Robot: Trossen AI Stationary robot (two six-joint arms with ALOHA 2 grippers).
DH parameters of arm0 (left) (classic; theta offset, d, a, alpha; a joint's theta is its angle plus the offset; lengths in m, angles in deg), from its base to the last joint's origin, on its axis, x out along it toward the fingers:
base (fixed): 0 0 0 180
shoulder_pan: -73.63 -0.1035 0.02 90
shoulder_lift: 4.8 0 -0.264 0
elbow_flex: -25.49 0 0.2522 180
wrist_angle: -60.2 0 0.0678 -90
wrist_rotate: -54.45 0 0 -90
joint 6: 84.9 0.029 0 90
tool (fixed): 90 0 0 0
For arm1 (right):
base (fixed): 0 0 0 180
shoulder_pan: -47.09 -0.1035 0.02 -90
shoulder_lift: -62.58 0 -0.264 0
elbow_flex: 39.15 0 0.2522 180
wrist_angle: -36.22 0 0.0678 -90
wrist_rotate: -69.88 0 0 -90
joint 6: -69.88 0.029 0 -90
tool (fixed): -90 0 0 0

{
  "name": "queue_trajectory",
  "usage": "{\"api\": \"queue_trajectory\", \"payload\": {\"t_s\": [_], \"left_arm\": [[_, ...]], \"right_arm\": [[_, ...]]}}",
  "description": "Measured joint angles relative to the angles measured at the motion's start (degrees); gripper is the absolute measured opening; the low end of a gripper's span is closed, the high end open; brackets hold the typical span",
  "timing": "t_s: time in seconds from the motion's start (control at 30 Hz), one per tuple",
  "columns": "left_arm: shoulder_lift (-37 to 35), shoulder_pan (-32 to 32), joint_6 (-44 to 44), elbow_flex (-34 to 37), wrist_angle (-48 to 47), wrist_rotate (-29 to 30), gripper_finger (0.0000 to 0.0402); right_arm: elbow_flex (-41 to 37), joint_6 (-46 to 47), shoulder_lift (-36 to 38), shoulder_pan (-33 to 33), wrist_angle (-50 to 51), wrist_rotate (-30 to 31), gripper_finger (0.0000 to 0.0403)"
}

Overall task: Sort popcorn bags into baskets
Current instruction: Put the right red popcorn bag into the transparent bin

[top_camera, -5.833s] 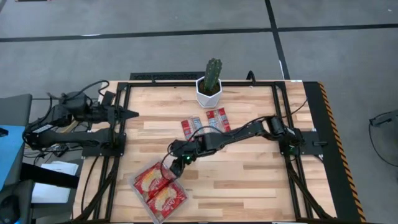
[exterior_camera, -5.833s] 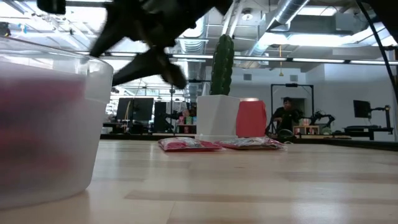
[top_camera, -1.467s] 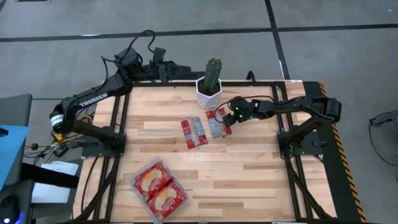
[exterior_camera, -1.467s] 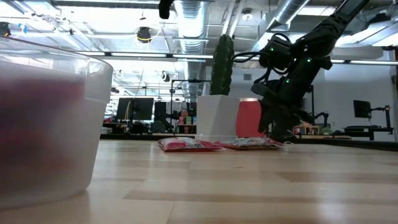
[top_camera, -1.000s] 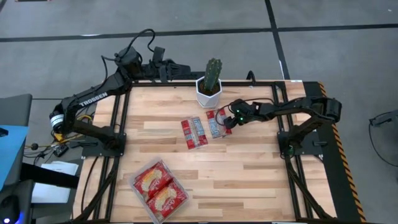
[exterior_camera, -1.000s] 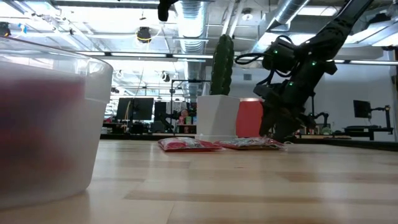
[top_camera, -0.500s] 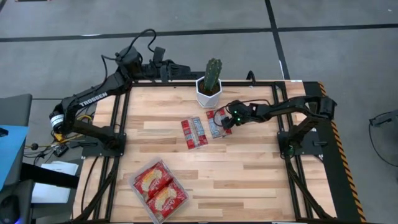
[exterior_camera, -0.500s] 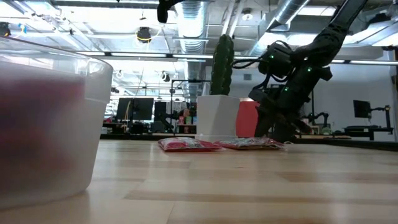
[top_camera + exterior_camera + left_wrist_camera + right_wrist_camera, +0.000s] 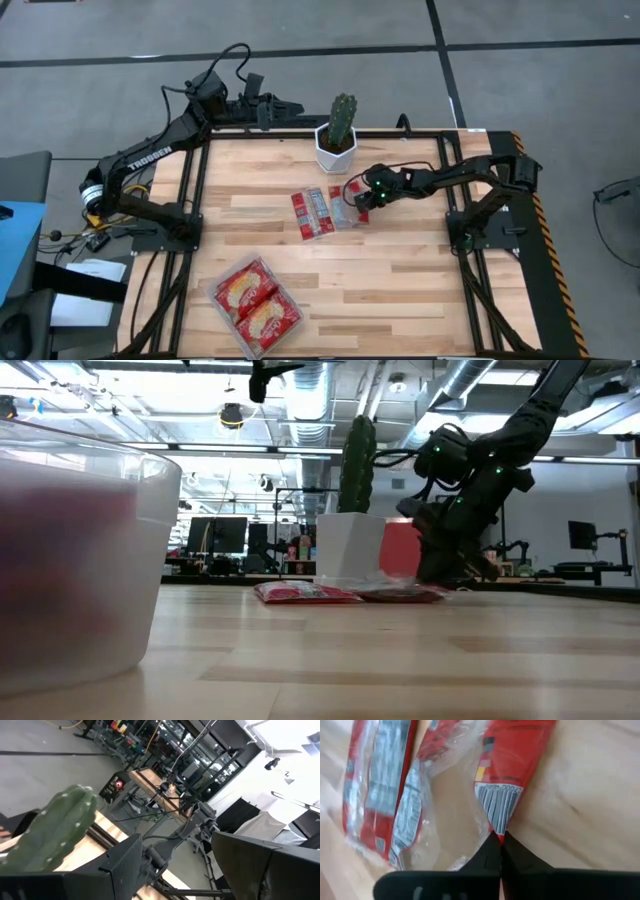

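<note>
Two slim red popcorn bags with silver-white middles lie flat near the table's middle, side by side. My right gripper (image 9: 359,198) is down at that right-hand bag, shut on its end; the right wrist view shows that bag (image 9: 512,760) with the other (image 9: 380,785) beside it. The clear basket (image 9: 222,288) at the near left holds larger red bags with yellow pictures (image 9: 256,305). My left gripper (image 9: 297,106) hangs open, high over the far edge, beside the cactus. My right gripper pinches the slim bag's barcode end (image 9: 496,815) between its two fingertips (image 9: 492,851), at the very edge of the wrapper. The fingers slant down from the table's right side and point along the bag. The rest of the bag lies flat on the wood.
A cactus in a white hexagonal pot (image 9: 337,148) stands at the far edge just behind the slim bags and close to my right gripper. The black frame rails (image 9: 470,300) run along the table's sides. Bare wood (image 9: 400,290) spreads over the near right.
My right gripper has moved toward the table's right and down onto the right-hand slim bag, then shut on its end. The bag stays on the table.
</note>
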State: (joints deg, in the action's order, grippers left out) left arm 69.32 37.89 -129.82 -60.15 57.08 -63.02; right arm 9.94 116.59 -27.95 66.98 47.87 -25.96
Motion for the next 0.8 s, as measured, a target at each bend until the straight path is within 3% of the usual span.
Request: {"api": "queue_trajectory", "payload": {"t_s": [0.3, 0.57, 0.8], "left_arm": [[0.00, -4.14, -5.10, 0.00, -4.78, -7.50, 0.0229], [0.00, -5.25, -11.34, 0.00, -5.64, -9.45, 0.0229], [0.02, -3.12, -9.63, 0.00, -10.08, -10.46, 0.0229]], "right_arm": [[2.85, -0.75, 5.50, -1.65, 0.33, -1.96, 0.0008], [6.31, 0.46, 16.81, -5.47, 0.80, -1.71, 0.0007], [7.82, -0.69, 23.24, -12.48, 0.45, 9.57, 0.0005]]}}
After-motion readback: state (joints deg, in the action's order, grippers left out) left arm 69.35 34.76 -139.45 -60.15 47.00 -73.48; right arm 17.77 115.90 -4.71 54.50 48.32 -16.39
